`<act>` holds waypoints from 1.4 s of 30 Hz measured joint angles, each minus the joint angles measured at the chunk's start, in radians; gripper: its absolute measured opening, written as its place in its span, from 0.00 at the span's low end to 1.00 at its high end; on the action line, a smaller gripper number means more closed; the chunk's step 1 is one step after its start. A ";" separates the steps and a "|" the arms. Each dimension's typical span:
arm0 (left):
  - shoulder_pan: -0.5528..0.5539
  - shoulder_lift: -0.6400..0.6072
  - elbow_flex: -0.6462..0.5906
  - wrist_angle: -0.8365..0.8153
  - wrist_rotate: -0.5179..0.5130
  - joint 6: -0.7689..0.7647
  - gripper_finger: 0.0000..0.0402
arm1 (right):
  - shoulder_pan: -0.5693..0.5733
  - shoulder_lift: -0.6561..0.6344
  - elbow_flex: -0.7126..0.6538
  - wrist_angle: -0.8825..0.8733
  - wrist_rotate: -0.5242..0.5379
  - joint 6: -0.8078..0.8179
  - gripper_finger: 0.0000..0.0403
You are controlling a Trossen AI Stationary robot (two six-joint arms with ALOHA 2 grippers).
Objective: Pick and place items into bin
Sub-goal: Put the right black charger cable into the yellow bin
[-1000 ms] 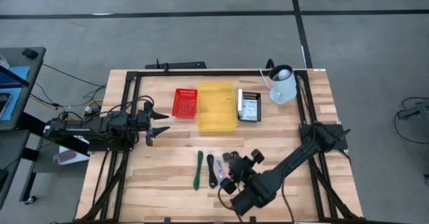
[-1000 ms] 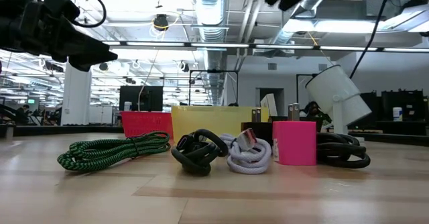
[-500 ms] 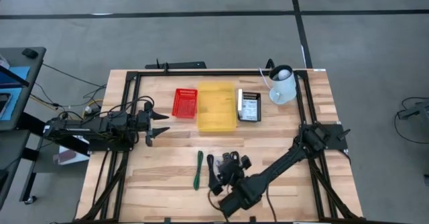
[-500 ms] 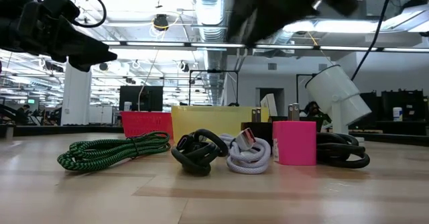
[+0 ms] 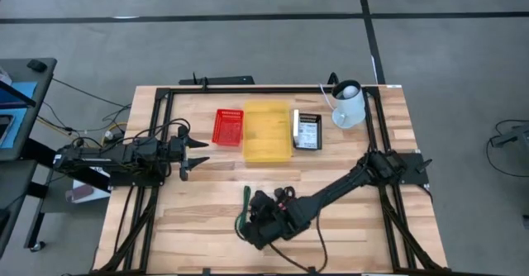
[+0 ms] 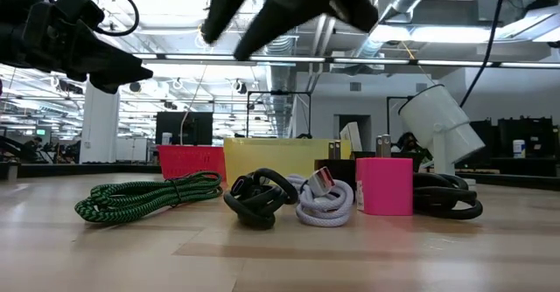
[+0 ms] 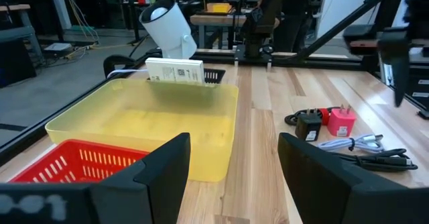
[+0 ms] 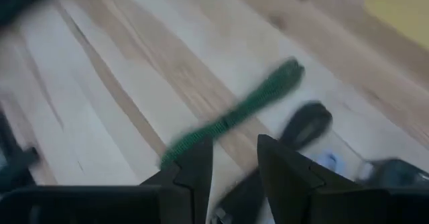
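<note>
Nearest you in the low view, the items are sitting in a row on the desk [image 6: 280,257]: green cable [image 6: 149,196], black cable [image 6: 260,198], white cable [image 6: 325,200], pink charger [image 6: 383,186], another black coil [image 6: 448,196] touching its far side.

Your right gripper [image 5: 252,223] is hanging over the front of the desk in the high view, right at the green cable [image 5: 245,202], with the arm covering most of the other items. In the right wrist view the fingers [image 8: 194,167] are standing apart, so it's open and holding nothing. Through that gap you're seeing the green cable [image 8: 234,113] lying straight on the wood, with a black plug end [image 8: 305,123] just beside it. That view is blurred, so finer detail isn't readable.

Your left gripper [image 5: 197,154] is waiting at the desk's left side, level with the red basket [image 5: 229,126]. Its fingers [image 7: 161,177] are spread wide in the left wrist view: open, empty.

Farther back, the yellow bin [image 5: 267,131] is sitting mid-desk, touching the red basket on one side, with a black-and-white box [image 5: 308,131] on the other. I can't make out anything inside the bin [image 7: 100,120]. The left wrist view is also catching the pink charger [image 7: 342,122], a black adapter [image 7: 309,125] and the white cable [image 7: 355,142] well apart from the bin.

At the far right corner, a white lamp-like unit [image 5: 349,102] is standing tilted.
</note>
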 joint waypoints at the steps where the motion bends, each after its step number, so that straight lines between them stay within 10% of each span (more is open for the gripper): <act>1: 0.000 0.000 0.000 0.000 0.000 0.000 0.55 | -0.013 0.000 0.000 -0.027 -0.044 -0.010 0.28; 8: 0.000 0.000 0.000 0.000 0.000 0.000 0.55 | -0.106 -0.038 0.000 -0.412 -0.299 0.085 0.28; 42: 0.000 0.002 0.000 0.000 0.000 0.000 0.55 | 0.020 -0.076 -0.003 -0.567 -0.358 0.400 0.28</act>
